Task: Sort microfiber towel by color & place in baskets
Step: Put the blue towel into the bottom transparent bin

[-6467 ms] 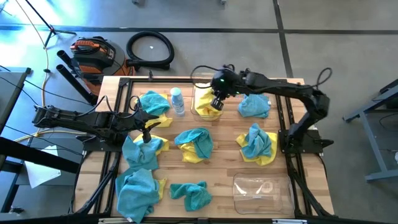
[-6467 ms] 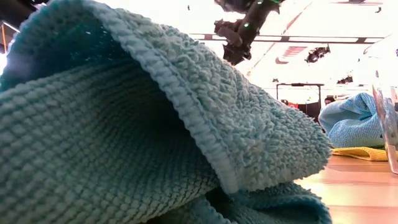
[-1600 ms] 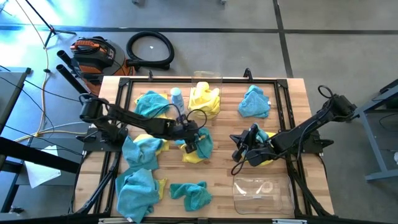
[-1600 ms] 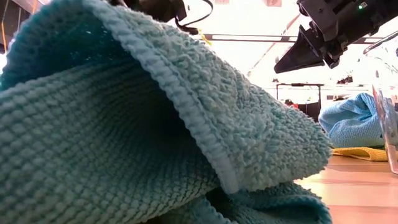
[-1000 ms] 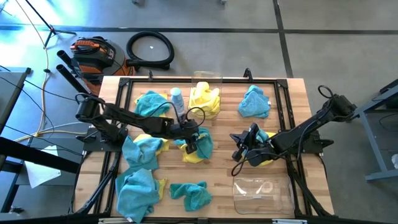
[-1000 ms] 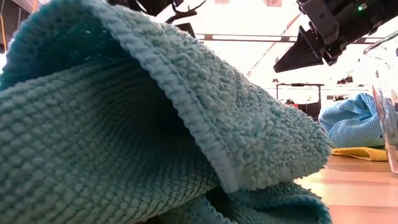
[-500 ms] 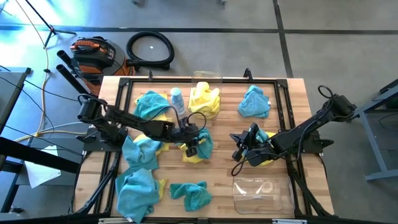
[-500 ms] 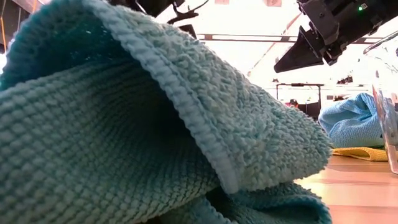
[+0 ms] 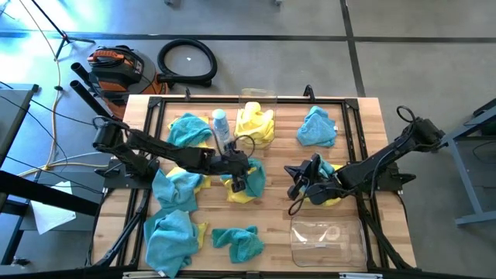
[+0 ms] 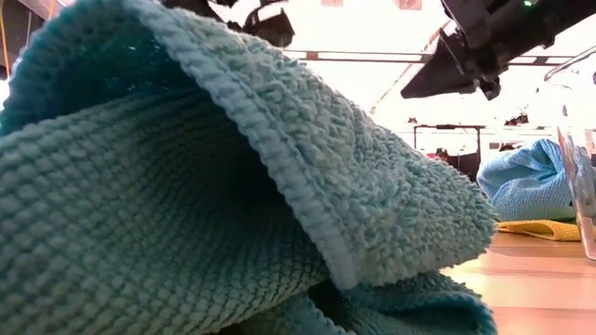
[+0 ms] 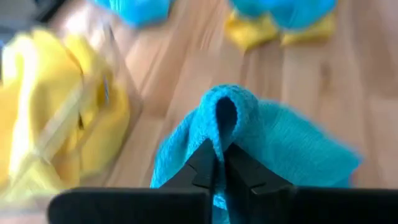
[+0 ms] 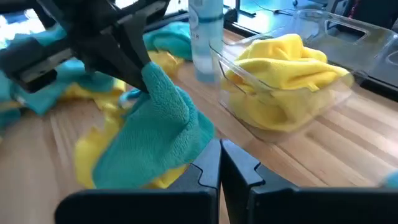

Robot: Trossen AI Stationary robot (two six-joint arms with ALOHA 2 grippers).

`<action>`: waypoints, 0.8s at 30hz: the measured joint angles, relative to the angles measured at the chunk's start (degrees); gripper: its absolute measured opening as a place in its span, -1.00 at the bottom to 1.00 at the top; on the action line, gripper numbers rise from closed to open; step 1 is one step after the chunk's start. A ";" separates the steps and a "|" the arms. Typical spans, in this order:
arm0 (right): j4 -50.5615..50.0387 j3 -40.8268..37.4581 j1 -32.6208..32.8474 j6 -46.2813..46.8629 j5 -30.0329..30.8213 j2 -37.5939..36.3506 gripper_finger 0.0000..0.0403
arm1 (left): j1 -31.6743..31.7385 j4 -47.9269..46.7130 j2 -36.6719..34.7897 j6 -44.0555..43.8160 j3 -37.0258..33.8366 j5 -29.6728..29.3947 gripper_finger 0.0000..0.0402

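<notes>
Left hand (image 9: 239, 180) at table (image 9: 271, 225) centre, pinched on teal towel (image 9: 249, 177) over yellow towel (image 9: 242, 195), right hand (image 9: 294, 186) at 3 o'clock, closed, empty, yellow-filled basket (image 9: 256, 124) at 12, empty basket (image 9: 327, 240) at 5.

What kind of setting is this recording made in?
Probably a robotics lab or workshop: a wooden table on a black frame, bare concrete floor, and a coiled hose beside an orange-and-black machine.

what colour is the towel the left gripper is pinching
Teal-blue towel, pinched by the left gripper; clearest in the left wrist view.
</notes>
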 joint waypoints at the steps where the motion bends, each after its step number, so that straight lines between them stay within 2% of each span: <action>1: 2.49 0.00 -0.63 -2.04 -0.86 0.00 -0.99 | -0.04 0.46 -1.43 0.64 0.00 0.80 -0.99; 5: 17.51 0.00 -2.91 -16.89 -5.42 0.00 -0.87 | -0.03 2.35 -7.66 3.71 0.00 4.61 -0.99; 9: 33.61 0.23 -5.08 -32.67 -12.83 0.00 -0.61 | -0.03 1.60 -13.65 5.03 0.00 5.46 -1.00; 11: 36.26 1.83 -6.31 -37.65 -15.66 -0.01 -0.44 | -0.03 1.21 -16.06 5.05 0.00 5.48 -1.00; 15: 34.17 7.39 -9.59 -40.68 -19.12 1.10 -0.12 | 0.00 1.60 -18.78 5.06 0.00 5.90 -1.00; 18: 29.65 12.61 -12.15 -40.82 -23.07 4.53 0.07 | 0.02 2.62 -19.24 5.09 0.06 6.55 -1.00; 21: 21.58 18.69 -14.05 -41.75 -24.61 9.20 0.19 | 0.02 -0.21 -19.22 5.11 2.39 6.96 -1.00; 24: 13.65 24.51 -15.51 -41.83 -24.65 14.09 0.22 | -0.27 -4.21 -19.24 6.16 5.88 6.93 -1.00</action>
